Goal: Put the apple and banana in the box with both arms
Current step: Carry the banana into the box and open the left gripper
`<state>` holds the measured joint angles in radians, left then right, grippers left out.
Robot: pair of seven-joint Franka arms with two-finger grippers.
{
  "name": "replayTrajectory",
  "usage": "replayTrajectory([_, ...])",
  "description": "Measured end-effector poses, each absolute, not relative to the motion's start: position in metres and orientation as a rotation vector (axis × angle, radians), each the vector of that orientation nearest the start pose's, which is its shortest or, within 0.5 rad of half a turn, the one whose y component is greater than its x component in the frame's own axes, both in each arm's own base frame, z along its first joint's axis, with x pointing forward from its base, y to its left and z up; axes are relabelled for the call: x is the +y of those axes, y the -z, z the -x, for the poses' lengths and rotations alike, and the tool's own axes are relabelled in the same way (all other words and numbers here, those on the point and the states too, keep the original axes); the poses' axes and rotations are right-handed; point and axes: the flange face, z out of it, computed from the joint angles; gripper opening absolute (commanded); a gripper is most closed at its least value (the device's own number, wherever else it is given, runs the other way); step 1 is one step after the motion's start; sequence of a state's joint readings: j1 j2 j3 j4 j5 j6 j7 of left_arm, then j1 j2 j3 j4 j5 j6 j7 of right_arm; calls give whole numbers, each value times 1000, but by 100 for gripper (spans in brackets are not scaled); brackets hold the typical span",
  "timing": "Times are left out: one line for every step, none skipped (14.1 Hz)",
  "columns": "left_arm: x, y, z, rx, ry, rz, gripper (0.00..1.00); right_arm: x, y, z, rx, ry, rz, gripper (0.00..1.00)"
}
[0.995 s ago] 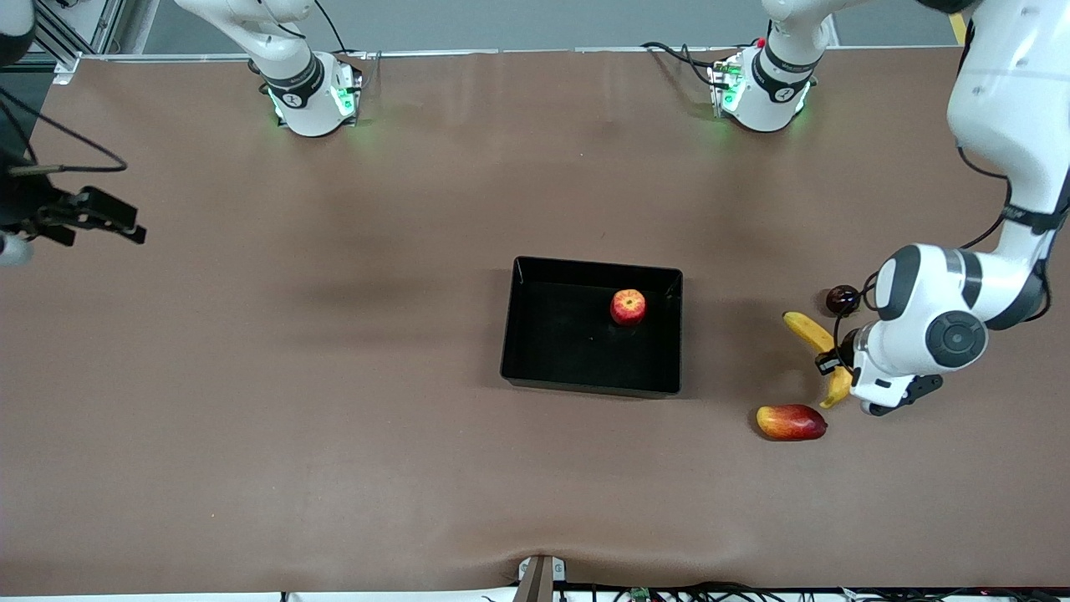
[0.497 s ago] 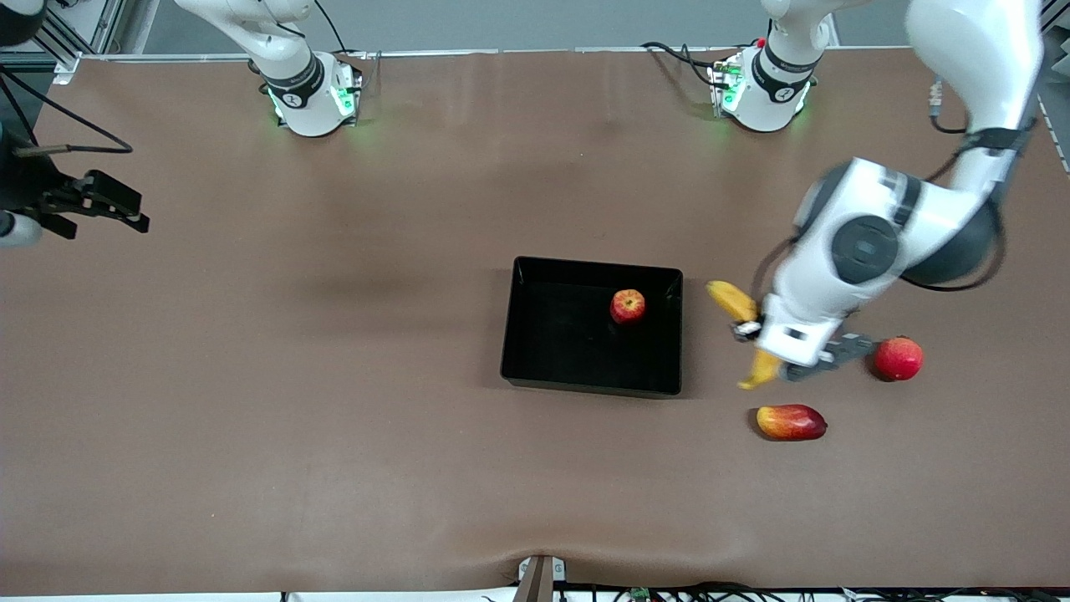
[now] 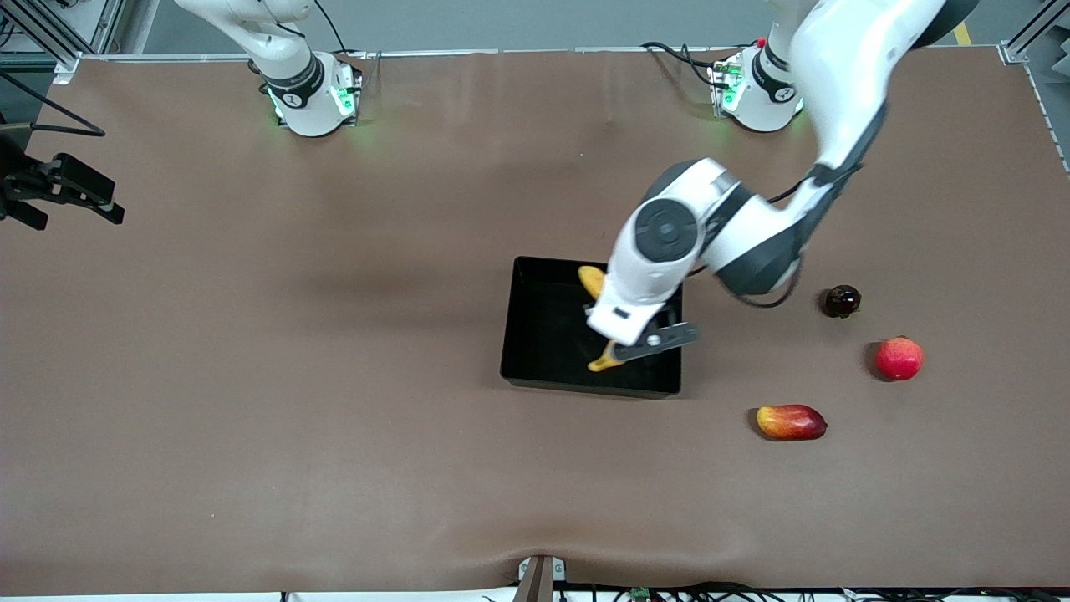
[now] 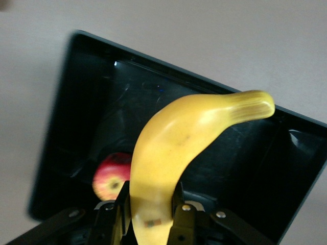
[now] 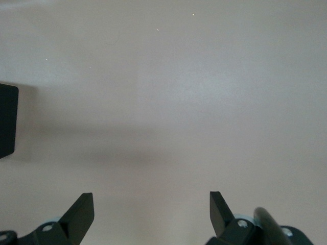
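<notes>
Now the left hand (image 4: 149, 212) clamps the banana (image 4: 176, 148) over the box (image 4: 66, 127).

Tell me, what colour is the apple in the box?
The apple is red with yellow streaks; the left wrist view shows it best.

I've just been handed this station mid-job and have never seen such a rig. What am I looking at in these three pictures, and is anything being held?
Two white robot arms work at a brown table. The wide picture is from a high camera facing them; the other two come from cameras on each wrist.

The left hand is shut on the banana, over the black box. The apple lies in the box.

The right hand is open over bare table at its arm's end, waiting.

Toward the left arm's end lie a pinkish-red round fruit, a small dark fruit and a red-yellow oval fruit.
</notes>
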<state>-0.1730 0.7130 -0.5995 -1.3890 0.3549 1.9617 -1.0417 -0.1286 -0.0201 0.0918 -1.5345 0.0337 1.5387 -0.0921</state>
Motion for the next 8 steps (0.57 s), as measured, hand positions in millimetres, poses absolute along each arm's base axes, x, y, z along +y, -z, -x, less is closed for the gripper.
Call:
replayTrajectory([-425, -321, -587, -368, -66, 3137, 0, -16, -650, -545, -89, 41, 3110, 100])
replayTrajectory([-436, -306, -583, -347, -54, 3133, 0, -16, -650, -545, -89, 41, 3110, 100])
replayTrajectory([-447, -292, -578, -323, -48, 3127, 0, -16, -650, -545, -88, 42, 3110, 100])
replayTrajectory([-456, -279, -573, -302, -46, 3122, 0, -18, -650, -545, -84, 42, 3110, 100])
replayTrajectory([-460, -268, -569, -290, -54, 3117, 0, -21, -650, -545, -82, 43, 3110, 100])
replayTrajectory([-463, -257, -567, -281, -69, 3114, 0, -24, -651, -545, -90, 44, 3111, 100])
replayTrajectory([-465, -247, -565, -273, -83, 3109, 17, -26, -651, -545, -93, 45, 3111, 100])
replayTrajectory([-464, -236, -565, -268, -87, 3106, 61, -27, -651, -545, -99, 46, 3110, 100])
